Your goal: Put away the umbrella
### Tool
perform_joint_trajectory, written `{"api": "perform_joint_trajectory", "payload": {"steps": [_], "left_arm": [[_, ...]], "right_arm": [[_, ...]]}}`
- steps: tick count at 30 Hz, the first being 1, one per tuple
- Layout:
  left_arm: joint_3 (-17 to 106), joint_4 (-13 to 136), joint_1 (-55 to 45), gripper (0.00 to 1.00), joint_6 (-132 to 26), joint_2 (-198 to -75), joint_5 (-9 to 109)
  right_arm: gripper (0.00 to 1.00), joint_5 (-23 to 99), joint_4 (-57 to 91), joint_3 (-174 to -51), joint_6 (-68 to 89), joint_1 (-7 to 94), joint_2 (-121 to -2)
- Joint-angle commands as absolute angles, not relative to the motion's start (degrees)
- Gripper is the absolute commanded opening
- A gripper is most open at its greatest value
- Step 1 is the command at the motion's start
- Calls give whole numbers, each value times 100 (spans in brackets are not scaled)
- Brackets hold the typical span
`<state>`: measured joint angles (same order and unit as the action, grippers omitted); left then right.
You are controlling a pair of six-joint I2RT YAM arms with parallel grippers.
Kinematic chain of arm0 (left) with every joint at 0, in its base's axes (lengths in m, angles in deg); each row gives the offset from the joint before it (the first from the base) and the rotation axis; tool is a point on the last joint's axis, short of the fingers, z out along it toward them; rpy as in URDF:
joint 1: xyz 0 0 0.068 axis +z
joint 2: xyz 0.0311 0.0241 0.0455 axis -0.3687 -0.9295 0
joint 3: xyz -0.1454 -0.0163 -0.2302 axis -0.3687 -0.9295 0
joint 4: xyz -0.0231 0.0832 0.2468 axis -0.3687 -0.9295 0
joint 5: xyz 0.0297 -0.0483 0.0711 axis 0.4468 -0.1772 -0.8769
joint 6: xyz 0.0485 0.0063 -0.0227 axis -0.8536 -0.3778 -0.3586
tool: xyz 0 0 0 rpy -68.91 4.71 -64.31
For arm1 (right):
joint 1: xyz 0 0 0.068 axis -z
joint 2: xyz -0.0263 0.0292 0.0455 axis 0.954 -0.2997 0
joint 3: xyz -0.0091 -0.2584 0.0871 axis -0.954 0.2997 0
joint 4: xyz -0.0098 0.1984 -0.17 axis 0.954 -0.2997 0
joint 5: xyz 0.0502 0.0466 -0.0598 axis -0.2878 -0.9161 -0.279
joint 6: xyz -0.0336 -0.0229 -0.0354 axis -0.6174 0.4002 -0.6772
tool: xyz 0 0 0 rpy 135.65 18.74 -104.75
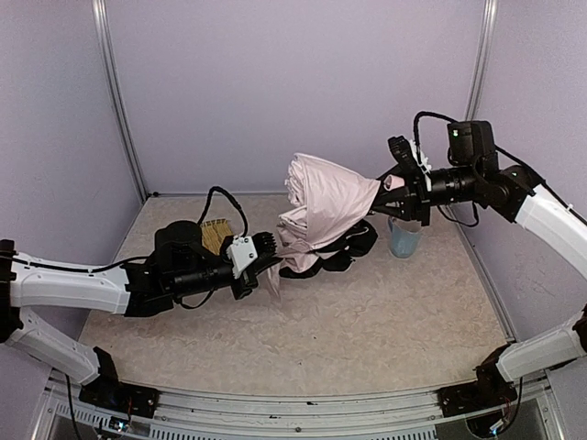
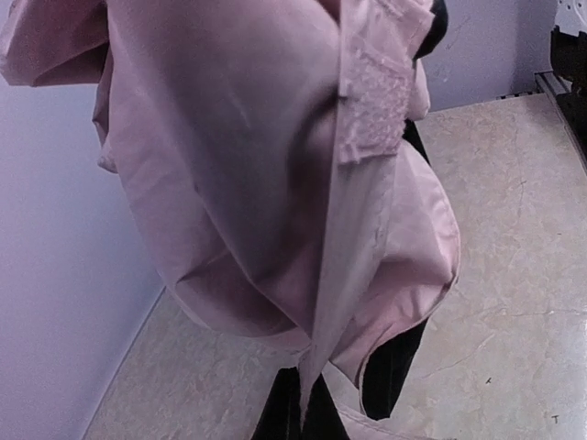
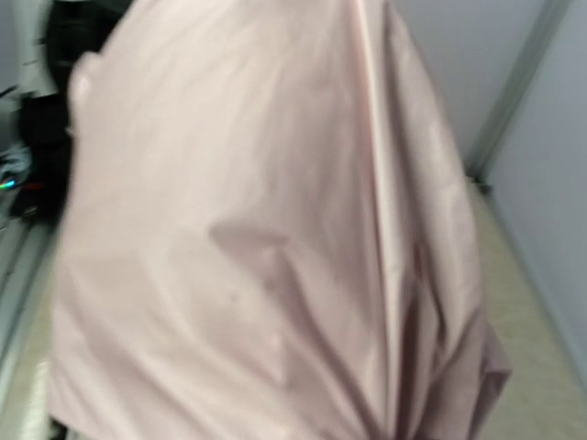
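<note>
The umbrella [image 1: 321, 206] is held above the middle of the desk [image 1: 367, 321], towards the far edge, between the two arms. Its pale pink fabric is bunched and only partly collapsed, with black lining hanging below it. The small pale handle [image 1: 395, 181] is clamped in the right end effector [image 1: 390, 188], which reaches in from the right edge. The left end effector [image 1: 268, 246] is pressed against the lower left of the fabric. It is clenched on the cloth, and its fingertips are seen in the left wrist view. That view is filled with pink folds [image 2: 257, 183] and a pink closure tab [image 2: 374, 96]. A woven tray [image 1: 216, 235] is seen behind the left arm, and a pale blue cup [image 1: 404, 238] under the right end effector, towards the far right corner.
</note>
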<state>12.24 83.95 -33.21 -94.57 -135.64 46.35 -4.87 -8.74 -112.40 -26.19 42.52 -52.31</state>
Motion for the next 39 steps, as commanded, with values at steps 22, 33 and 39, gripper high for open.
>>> {"api": "perform_joint_trajectory", "payload": {"steps": [22,33,39], "left_arm": [[183,12737,-2726,0,-11026,-15933,5000],[399,12809,-2697,0,-11946,-16564,4472],[490,12843,-2697,0,-12547,-16920,4067]], "right_arm": [[0,1226,-360,-8748,-2703,1146,-5160],[0,2621,1145,-7719,-2946,655,-6343],[0,3181,1345,-7613,-3114,623,-7018]]}}
